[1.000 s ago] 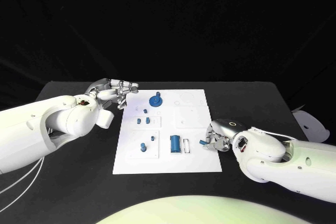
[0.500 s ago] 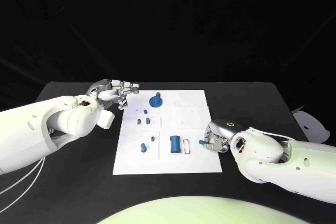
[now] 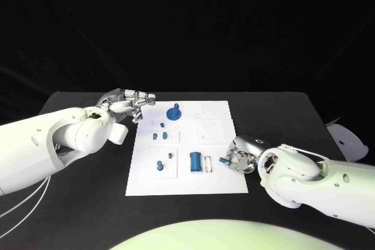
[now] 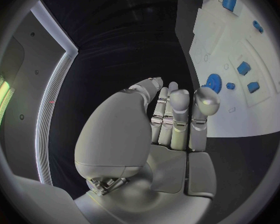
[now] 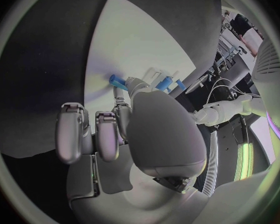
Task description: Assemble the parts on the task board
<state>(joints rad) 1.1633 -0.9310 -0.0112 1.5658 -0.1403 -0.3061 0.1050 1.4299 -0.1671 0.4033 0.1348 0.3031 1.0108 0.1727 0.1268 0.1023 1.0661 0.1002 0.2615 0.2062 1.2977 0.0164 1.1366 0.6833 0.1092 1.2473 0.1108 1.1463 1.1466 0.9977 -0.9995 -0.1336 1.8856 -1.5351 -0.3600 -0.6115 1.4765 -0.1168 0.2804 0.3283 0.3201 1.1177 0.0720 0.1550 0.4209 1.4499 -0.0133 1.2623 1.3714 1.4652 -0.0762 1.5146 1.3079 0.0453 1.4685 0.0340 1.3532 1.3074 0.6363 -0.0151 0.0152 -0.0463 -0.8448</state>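
Pinching a small blue peg (image 3: 224, 160) at its fingertips, right hand (image 3: 240, 154) over the white task board's (image 3: 226, 180) near right edge (blue cylinder (image 3: 194, 161) just beside), left hand (image 3: 127, 103) curled, empty, beside the board's far left corner.

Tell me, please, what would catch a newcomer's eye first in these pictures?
Probably the white board in the middle of the black table, dotted with small blue parts such as the blue gear near its far end. Next, the right hand at the board's right edge, pinching a small blue piece in its fingers. The left hand hovers by the far left corner, holding nothing.
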